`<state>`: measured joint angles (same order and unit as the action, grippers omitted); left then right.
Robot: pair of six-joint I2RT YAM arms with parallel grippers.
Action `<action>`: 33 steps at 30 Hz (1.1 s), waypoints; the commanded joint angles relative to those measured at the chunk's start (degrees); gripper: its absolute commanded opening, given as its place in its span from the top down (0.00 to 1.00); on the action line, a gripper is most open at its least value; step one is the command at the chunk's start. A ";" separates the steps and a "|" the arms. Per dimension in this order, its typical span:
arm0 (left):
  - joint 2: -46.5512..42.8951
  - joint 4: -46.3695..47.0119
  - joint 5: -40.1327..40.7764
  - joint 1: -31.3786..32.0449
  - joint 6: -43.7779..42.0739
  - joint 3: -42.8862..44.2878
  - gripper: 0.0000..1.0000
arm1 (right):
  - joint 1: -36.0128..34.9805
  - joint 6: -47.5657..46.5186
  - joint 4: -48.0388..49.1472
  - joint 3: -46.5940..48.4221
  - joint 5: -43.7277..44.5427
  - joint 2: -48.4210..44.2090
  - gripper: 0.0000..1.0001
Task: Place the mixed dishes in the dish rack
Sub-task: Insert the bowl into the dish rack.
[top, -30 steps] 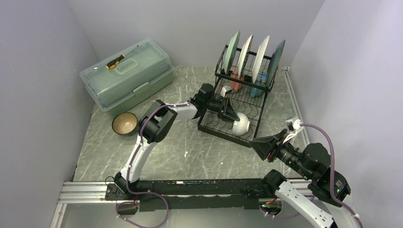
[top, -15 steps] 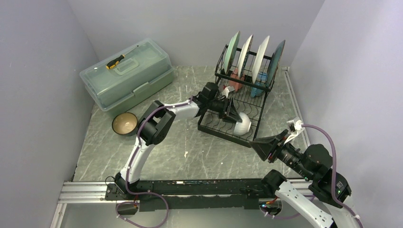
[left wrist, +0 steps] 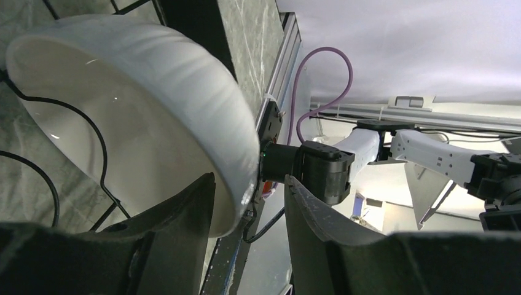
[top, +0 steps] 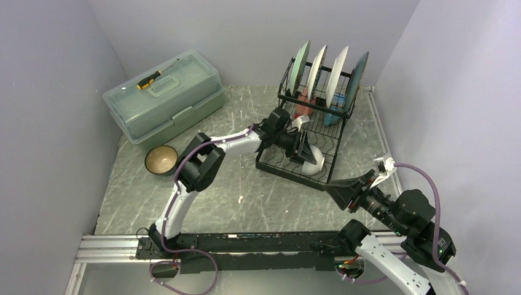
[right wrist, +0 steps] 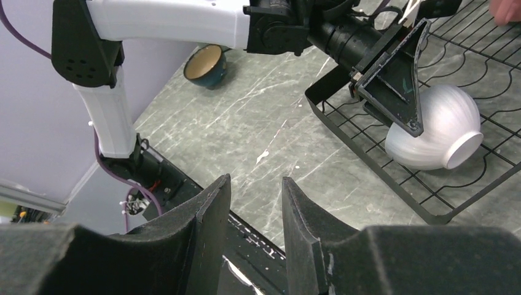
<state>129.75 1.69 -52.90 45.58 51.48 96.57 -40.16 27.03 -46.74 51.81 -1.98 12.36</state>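
Note:
The white bowl (top: 314,161) lies on its side on the lower tier of the black dish rack (top: 287,171). My left gripper (top: 305,149) is open at the bowl's rim (left wrist: 242,153): one finger sits inside the bowl, the other stands clear of its outer wall. In the right wrist view the bowl (right wrist: 436,132) shows its foot toward the camera. Several plates (top: 336,70) stand upright on the upper tier, with a pink mug (top: 304,101) and a blue mug (top: 335,115) below them. The tan bowl (top: 161,160) sits on the table. My right gripper (right wrist: 253,179) is open, holding nothing, near the rack's front corner.
A translucent green lidded box (top: 163,95) stands at the back left with a yellow-and-black screwdriver (top: 149,79) on its lid. Grey walls close in left, back and right. A metal rail (top: 246,243) runs along the near edge.
My left gripper has reached a little farther right over the rack's lower tier and its jaws have widened off the white bowl's rim. The right arm has barely moved.

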 commanded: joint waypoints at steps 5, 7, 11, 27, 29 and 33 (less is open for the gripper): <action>-6.70 -7.61 3.27 1.16 -5.96 4.68 0.48 | -0.09 1.42 0.25 1.31 -0.75 -1.66 0.61; -7.17 -10.44 4.47 1.34 -7.89 5.52 0.47 | -0.11 1.53 0.14 1.49 -0.75 -1.87 0.60; -7.67 -16.82 7.42 1.97 -11.43 7.74 0.47 | -0.09 1.37 -0.10 1.80 -0.83 -1.79 0.59; -10.40 -38.44 24.67 4.37 -21.12 14.40 0.47 | -0.09 0.71 1.89 1.10 -1.63 -0.18 0.59; -11.04 -39.58 26.17 4.38 -21.67 14.28 0.47 | -0.09 0.49 2.06 1.11 -1.63 0.23 0.58; -13.72 -42.25 30.34 4.42 -22.74 13.93 0.47 | -0.09 0.18 2.65 0.98 -1.54 0.68 0.58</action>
<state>121.80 -36.36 -28.21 49.82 31.57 108.40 -40.18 27.64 -47.07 51.81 -3.07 11.88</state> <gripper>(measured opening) 0.532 0.417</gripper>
